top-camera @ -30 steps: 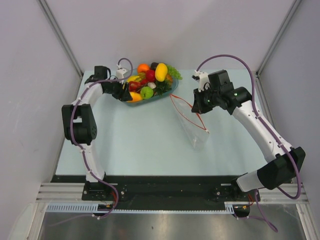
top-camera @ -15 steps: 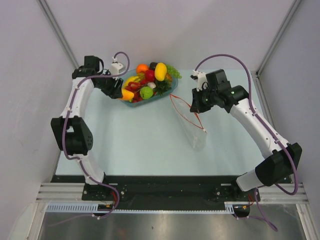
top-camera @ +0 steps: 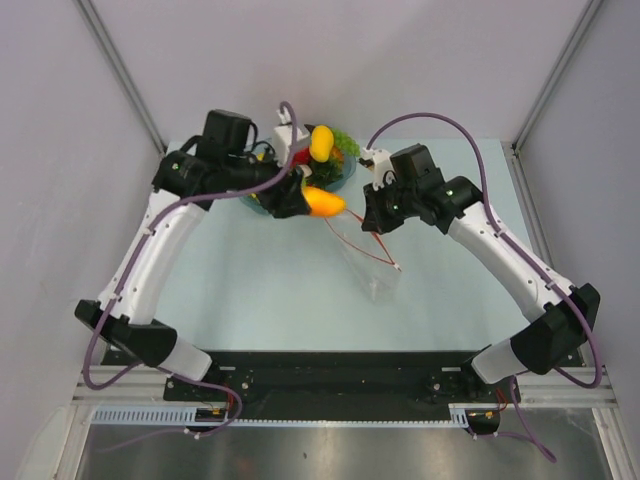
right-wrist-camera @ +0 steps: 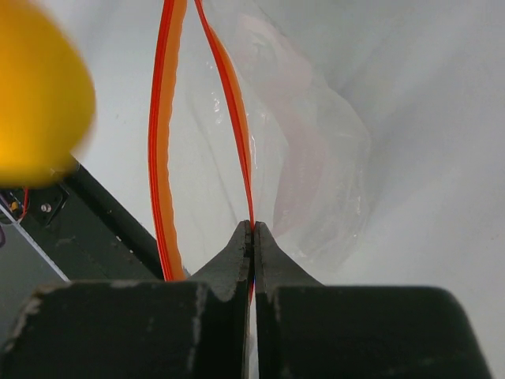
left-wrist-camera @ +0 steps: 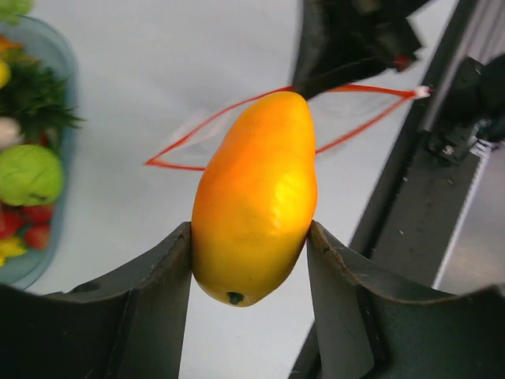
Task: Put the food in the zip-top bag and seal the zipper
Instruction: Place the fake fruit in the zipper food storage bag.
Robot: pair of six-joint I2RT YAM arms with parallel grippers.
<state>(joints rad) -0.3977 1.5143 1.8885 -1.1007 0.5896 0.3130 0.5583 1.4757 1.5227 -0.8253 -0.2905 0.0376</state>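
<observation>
The pale table (top-camera: 250, 290) carries everything. At the middle of its far edge sits a translucent teal tray (left-wrist-camera: 71, 150) heaped with toy produce (a second yellow mango (top-camera: 322, 143) and a green round fruit (left-wrist-camera: 30, 174) among it).

The clear zip-top bag (top-camera: 372, 268) lies near the table's centre, a little toward the right edge, with its closed end toward the near edge and its mouth toward the far edge. The mouth gapes, and the two sides of the red-orange zipper (right-wrist-camera: 162, 118) stand apart.

The right gripper (right-wrist-camera: 252, 229) is pinched tight on one zipper strip, fingers closed with only the strip between them; the other strip hangs free to its side.

The left gripper (left-wrist-camera: 251, 229) is clenched on a yellow-orange mango (left-wrist-camera: 252, 197), one finger pressing each flank; the fruit hangs in the air just off the tray's near rim, right beside the bag's open mouth, its blunt stem end toward the wrist camera.
</observation>
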